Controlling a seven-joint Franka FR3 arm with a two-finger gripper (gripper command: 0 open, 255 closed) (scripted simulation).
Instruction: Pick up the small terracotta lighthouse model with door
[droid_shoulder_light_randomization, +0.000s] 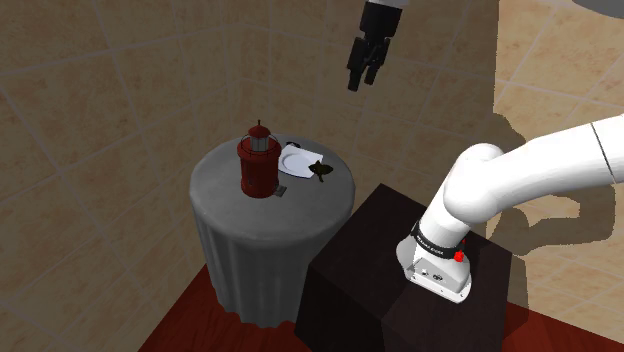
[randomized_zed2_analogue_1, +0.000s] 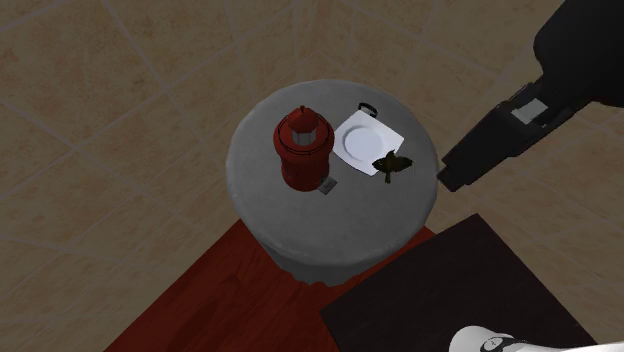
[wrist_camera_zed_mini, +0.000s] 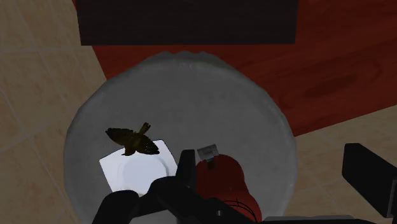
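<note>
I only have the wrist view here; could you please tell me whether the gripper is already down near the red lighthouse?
Observer: No. In the shoulder view the gripper hangs high above the table, well clear of the lighthouse.
Operator: Thank you. Is the lighthouse standing upright?
Observer: Yes, it stands upright with a small knob on its cap, beside the white plate.
Operator: Is there anything else by the plate that I might be missing?
Observer: In the second exterior view a small black item lies at the plate's edge, on the side away from the bird. I cannot tell what it is.
</note>
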